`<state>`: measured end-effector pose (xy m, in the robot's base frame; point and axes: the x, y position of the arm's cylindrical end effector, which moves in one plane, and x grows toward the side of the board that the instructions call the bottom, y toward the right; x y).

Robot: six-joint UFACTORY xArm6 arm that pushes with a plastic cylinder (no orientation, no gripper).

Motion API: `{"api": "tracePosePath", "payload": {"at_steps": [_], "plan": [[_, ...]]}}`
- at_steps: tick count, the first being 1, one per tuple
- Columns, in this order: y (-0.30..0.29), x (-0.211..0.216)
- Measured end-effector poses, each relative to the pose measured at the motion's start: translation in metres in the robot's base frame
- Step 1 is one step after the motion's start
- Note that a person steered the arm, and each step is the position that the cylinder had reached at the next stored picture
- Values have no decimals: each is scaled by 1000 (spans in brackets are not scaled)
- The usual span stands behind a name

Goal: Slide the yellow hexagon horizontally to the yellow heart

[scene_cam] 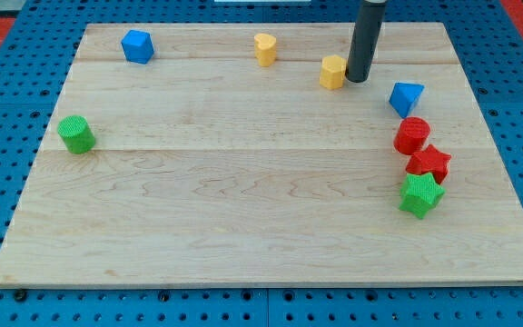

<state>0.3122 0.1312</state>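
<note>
no readable text, labels or numbers

the arm's dark rod enters from the view's top edge and stands nearly upright, leaning slightly toward the view's left as it descends. my tip [358, 80] rests on the surface, right of centre, near the view's top.
</note>
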Motion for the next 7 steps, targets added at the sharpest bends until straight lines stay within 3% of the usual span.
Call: {"api": "tracePosePath", "payload": {"at_steps": [1, 2, 4, 5, 6, 7], "plan": [[-21, 46], [-81, 45], [-29, -5], [21, -16], [49, 5], [44, -17]]}}
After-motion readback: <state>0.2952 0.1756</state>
